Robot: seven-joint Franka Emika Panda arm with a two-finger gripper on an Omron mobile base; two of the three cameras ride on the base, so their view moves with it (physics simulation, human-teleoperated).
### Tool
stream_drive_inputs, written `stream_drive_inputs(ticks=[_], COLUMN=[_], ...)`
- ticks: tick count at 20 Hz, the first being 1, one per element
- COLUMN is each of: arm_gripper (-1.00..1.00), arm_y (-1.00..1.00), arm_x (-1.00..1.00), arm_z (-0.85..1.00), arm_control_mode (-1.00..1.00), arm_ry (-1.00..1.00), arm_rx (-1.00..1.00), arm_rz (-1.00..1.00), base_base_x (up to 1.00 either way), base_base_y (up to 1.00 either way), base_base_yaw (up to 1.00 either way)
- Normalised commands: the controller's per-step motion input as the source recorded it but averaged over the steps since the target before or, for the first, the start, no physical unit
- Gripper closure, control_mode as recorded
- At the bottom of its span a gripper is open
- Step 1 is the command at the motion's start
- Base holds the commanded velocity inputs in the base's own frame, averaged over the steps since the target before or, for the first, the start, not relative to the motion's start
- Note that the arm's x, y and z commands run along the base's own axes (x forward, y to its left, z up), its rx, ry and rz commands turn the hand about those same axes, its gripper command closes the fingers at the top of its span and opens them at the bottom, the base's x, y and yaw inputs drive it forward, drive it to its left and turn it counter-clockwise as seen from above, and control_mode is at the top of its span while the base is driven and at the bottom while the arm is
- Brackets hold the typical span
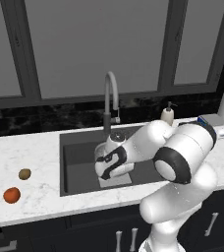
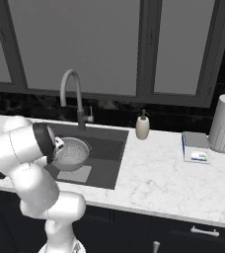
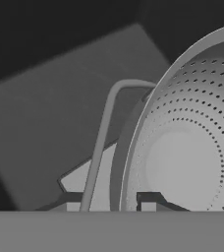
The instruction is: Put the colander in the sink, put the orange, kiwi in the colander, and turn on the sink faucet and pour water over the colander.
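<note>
Pincer (image 3: 111, 206) open around the rim of the colander (image 3: 182, 147) — bowl low inside the sink (image 1: 79, 167), above the pale drain plate (image 3: 97, 182). Orange (image 1: 12, 195) and kiwi (image 1: 24, 173) well apart on the tabletop (image 1: 20, 152), off toward the robot's left past the sink's near-left edge, bare marble around both and open room for a top-down reach. Sink faucet (image 1: 110, 101) behind the basin — spout arching over the colander's side.
</note>
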Motion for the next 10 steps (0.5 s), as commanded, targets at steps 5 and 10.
stream_drive_inputs(ticks=[5, 10], arm_gripper=[1.00, 1.00], arm_y=[0.30, 0.00], arm_x=[0.51, 0.31], arm_z=[-0.36, -0.40], arm_control_mode=[-1.00, -1.00], arm_ry=[0.04, 0.01], arm_rx=[-0.06, -0.10], arm_rz=[-0.05, -0.06], base_base_x=[0.00, 0.00], base_base_y=[0.00, 0.00], base_base_yaw=[0.00, 0.00])
